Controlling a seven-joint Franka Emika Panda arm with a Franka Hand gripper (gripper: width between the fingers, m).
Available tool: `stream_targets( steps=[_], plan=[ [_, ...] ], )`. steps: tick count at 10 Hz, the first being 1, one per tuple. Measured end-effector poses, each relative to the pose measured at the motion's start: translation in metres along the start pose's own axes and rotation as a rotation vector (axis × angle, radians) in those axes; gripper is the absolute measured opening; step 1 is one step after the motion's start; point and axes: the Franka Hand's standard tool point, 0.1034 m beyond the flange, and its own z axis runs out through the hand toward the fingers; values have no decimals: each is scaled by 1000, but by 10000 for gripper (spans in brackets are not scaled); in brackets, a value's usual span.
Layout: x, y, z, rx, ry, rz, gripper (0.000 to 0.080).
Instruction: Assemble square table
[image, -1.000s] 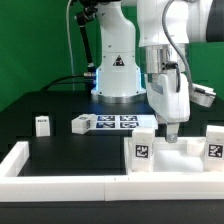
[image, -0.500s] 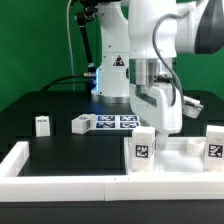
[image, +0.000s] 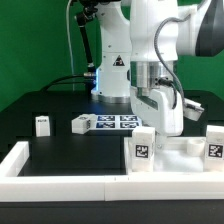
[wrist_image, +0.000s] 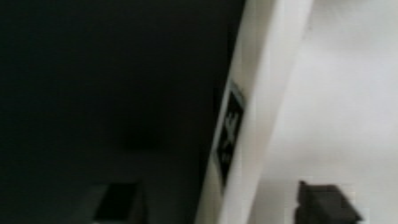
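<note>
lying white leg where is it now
Exterior view, left of centre: the lying leg rests beside the left end of the marker board, another small leg farther left.

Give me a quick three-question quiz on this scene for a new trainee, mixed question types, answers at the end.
1. True or false: the gripper hangs high above the black surface.
2. How many loose legs sit on the black surface at the exterior view's left of the marker board?
3. In the wrist view, what runs between the jaws? A: a loose leg. B: the table top's tagged edge. C: the marker board.
Key: 1 false; 2 two, the second here; 3 B.
</note>
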Motion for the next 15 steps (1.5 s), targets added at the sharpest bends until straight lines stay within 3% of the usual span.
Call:
stream_targets(
  steps=[1,2,3,12,15],
  plan=[
    [0,0,0,0,0,0,301],
    [0,0,0,-1,0,0,145],
    [3,2,0,-3,2,17,81],
    [5,4,0,0,7,8,81],
    [34,24,-3,43,84,-109,76]
  ],
)
